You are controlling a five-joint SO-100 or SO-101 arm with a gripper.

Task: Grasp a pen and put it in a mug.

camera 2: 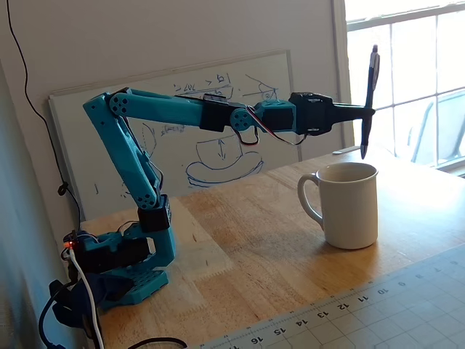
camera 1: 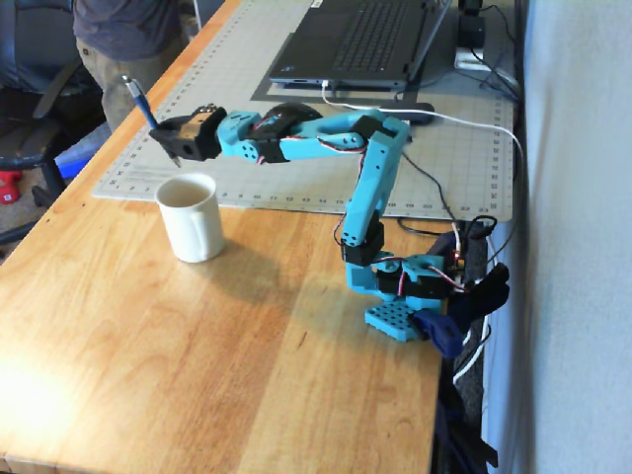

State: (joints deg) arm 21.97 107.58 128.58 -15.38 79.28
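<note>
pen (camera 2: 370, 100) clamped upright in the gripper (camera 2: 367, 111), held in the air above the mug (camera 2: 349, 206), its lower tip just over the rim in the side-on fixed view. the barrel reads dark blue with a pale clip near the top; its finer detail is lost against the bright window. in the other fixed view the pen (camera 1: 144, 108) tilts slightly and its lower end pokes out just below the jaws. the jaws are closed on the pen about midway along its length. the mug (camera 1: 192, 216) is plain off-white, standing upright on the wooden table (camera 1: 197, 365), its handle turned toward the arm's base (camera 2: 120, 262) in the side-on view; its inside is not clear enough to judge. a laptop (camera 1: 365, 39) at the far end of the cutting mat (camera 1: 474, 148) is cut off by the frame's top edge. a person (camera 1: 123, 44) beside the table is visible only from the torso down.
</note>
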